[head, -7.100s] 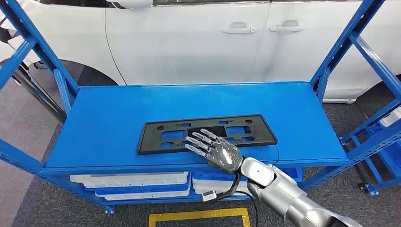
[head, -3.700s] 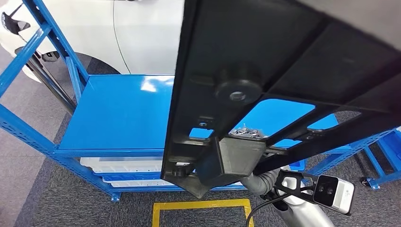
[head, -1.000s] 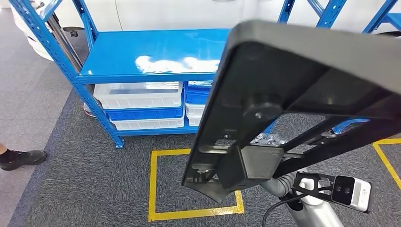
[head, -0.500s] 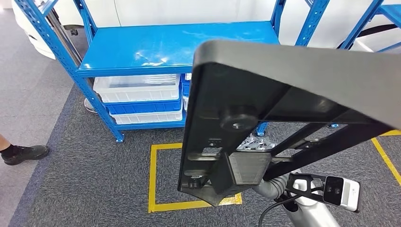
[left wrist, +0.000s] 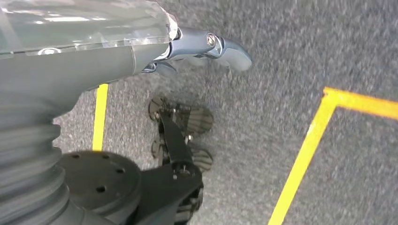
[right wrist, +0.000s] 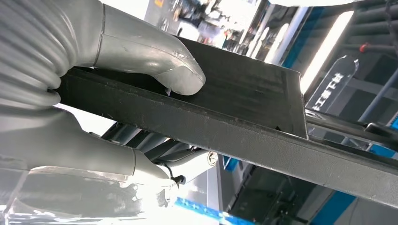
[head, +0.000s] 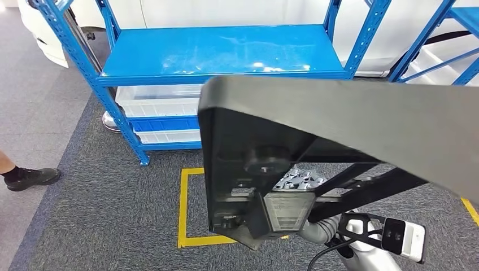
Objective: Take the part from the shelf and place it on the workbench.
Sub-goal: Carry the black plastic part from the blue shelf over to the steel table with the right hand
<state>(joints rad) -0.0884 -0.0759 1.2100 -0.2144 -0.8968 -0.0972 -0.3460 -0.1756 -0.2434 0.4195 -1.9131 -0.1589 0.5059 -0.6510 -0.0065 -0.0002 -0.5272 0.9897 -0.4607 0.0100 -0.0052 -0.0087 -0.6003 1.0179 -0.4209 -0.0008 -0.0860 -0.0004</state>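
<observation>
The blue shelf (head: 220, 53) stands ahead across the grey carpet, its top level bare, with white bins (head: 158, 99) stacked on the level below. A yellow floor marking (head: 182, 226) lies on the carpet between the shelf and the robot, and a person's shoe (head: 31, 176) shows near the left edge of the head view. No workbench can be identified in any view, so its direction from the robot cannot be stated. The part (head: 339, 135), a long flat black plastic panel with cut-outs, is off the shelf and carried in the air close in front of the head camera. Its long axis runs from low near the robot's middle up and away to the robot's right, and it is steeply tilted with its ribbed underside toward the camera. The right hand (right wrist: 108, 93) holds it from beneath near the lower end; in the right wrist view the thumb (right wrist: 155, 61) presses on one face while the other fingers clasp the opposite side of the edge. The left hand (left wrist: 206, 47) hangs beside the body over the carpet, holding nothing; its fingers are spread. Judgement: the carry rests wholly on the right hand, and placing will require levelling the long panel first.
</observation>
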